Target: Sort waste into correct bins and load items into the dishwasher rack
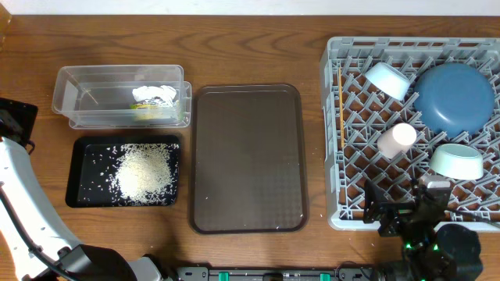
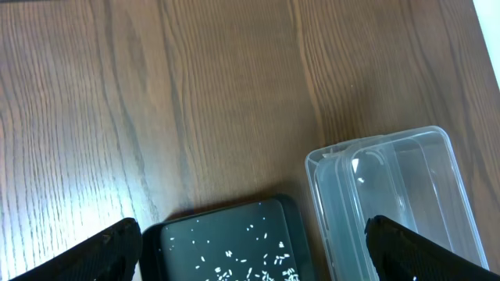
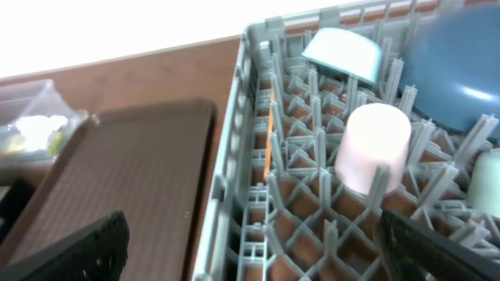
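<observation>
The grey rack (image 1: pixel 336 117) at the right holds the dark-blue dish (image 1: pixel 455 97), light-blue bowl (image 1: pixel 388 80), pink cup (image 1: pixel 397 139), mint bowl (image 1: pixel 456 161) and, along its left side, the wooden stick (image 1: pixel 341 109). The rice heap (image 1: pixel 144 172) lies in the black tray (image 1: pixel 78 176). The wrapper (image 1: pixel 154 97) lies in the clear tub (image 1: pixel 78 97). My right gripper (image 3: pixel 258 250) is open and empty over the rack's near-left corner (image 3: pixel 234 156), near the cup (image 3: pixel 373 144). My left gripper (image 2: pixel 254 254) is open and empty above the black tray's corner (image 2: pixel 180 242) and the tub's end (image 2: pixel 391 179).
The large brown serving tray (image 1: pixel 248 156) lies between the bins and the rack, with nothing on it. It also shows in the right wrist view (image 3: pixel 125 172). My left arm (image 1: pixel 16 195) runs along the table's left edge. Bare wood lies beyond the bins.
</observation>
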### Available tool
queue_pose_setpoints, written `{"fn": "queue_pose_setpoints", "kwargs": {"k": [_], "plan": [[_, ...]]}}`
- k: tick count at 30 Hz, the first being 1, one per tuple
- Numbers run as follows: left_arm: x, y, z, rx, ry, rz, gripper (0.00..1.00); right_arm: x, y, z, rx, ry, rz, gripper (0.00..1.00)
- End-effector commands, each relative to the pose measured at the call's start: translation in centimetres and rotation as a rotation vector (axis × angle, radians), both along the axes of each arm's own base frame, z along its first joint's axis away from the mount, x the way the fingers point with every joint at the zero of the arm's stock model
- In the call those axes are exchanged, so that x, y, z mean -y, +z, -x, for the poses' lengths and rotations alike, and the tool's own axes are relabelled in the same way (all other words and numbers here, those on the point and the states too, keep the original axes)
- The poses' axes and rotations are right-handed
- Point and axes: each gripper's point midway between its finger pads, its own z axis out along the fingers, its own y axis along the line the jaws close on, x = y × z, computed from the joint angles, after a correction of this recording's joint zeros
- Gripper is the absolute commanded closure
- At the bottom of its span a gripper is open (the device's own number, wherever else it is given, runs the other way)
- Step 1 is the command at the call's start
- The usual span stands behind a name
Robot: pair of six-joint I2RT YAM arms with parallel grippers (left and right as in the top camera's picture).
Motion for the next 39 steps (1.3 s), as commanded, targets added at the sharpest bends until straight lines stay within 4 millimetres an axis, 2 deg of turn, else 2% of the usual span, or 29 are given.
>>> {"fn": "queue_pose_setpoints", "kwargs": {"k": [1, 8, 14, 20, 23, 29, 39], "plan": [[-0.2, 0.0, 0.1, -0.003, 0.007, 0.000, 0.06, 0.4, -1.3, -0.7, 0.062, -0.015, 0.010, 0.01], [-0.2, 0.0, 0.1, -0.003, 0.007, 0.000, 0.06, -0.2, -3.3, -3.8, 0.213, 0.025, -0.022, 0.01], [-0.2, 0.0, 0.1, -0.003, 0.007, 0.000, 0.06, -0.3, -4.1, -5.2, 0.327, 0.033, -0.021, 0.01], [-0.2, 0.0, 0.1, -0.003, 0.007, 0.000, 0.06, 1.3, -4.4, -5.5, 0.325, -0.056, -0.001, 0.01], [-0.2, 0.0, 0.1, -0.003, 0.007, 0.000, 0.06, 2.2, -5.2, -5.5, 0.293, -0.109, 0.012, 0.01], [-0.2, 0.0, 0.1, -0.003, 0.007, 0.000, 0.06, 2.3, -5.2, -5.6, 0.304, -0.092, 0.113, 0.01], [-0.2, 0.0, 0.1, -0.003, 0.007, 0.000, 0.06, 2.3, -5.2, -5.6, 0.304, -0.092, 0.113, 0.01]]}}
